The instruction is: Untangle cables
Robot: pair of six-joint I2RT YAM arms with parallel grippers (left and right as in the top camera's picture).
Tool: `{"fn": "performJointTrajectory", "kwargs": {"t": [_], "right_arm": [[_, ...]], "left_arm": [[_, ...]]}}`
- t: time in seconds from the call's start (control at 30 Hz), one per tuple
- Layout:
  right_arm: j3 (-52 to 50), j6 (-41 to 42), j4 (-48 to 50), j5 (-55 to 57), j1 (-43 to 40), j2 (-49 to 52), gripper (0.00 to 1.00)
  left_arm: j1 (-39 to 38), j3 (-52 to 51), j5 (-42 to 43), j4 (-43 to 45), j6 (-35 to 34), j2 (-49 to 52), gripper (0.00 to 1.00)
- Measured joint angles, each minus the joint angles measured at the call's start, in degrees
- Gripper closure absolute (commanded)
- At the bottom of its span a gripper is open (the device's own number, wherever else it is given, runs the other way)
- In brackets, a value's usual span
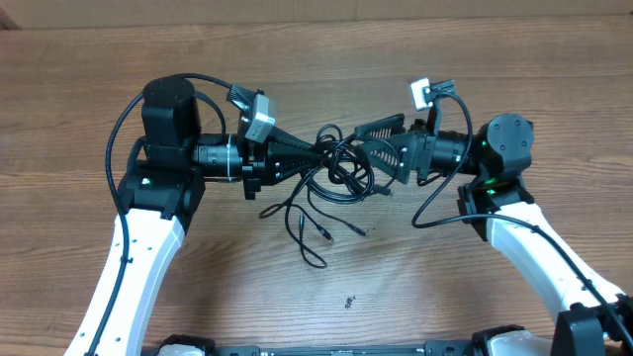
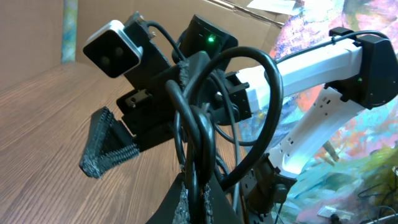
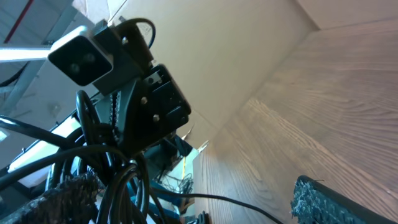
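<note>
A tangle of thin black cables [image 1: 341, 166] hangs between the two arms above the wooden table [image 1: 475, 287]. Its loose ends with small plugs hang down above the wood [image 1: 309, 229]. My left gripper [image 1: 322, 154] is shut on strands of the bundle. In the left wrist view, its fingertips [image 2: 200, 202] pinch the cables [image 2: 198, 134], and a loop [image 2: 268, 93] arcs up beyond them. My right gripper [image 1: 370, 146] faces it from the right, open wide. In the right wrist view, the cables [image 3: 115, 180] lie against one finger [image 3: 65, 193], while the other finger [image 3: 320, 199] stands far off.
Thicker black arm cables loop beside each arm's base [image 1: 124, 124] [image 1: 435, 203]. A small dark speck [image 1: 349, 302] lies on the wood towards the front. The two grippers are nearly nose to nose at the table's middle.
</note>
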Motion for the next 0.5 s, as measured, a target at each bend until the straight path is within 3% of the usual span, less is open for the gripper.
{"fn": "performJointTrajectory", "kwargs": {"t": [0.17,0.37,0.5], "right_arm": [[0.0,-1.86,-0.28,0.48,3.13,0.0,0.04],[0.0,-2.95,-1.55,0.24,3.5,0.0,0.35],[0.0,-3.15,-1.57,0.2,3.69,0.0,0.36]], "left_arm": [[0.0,0.0,0.07,0.0,-0.13,0.0,0.96],[0.0,0.0,-0.83,-0.13,-0.46,0.0,0.96],[0.0,0.0,-1.7,-0.17,-0.5,0.0,0.96]]}}
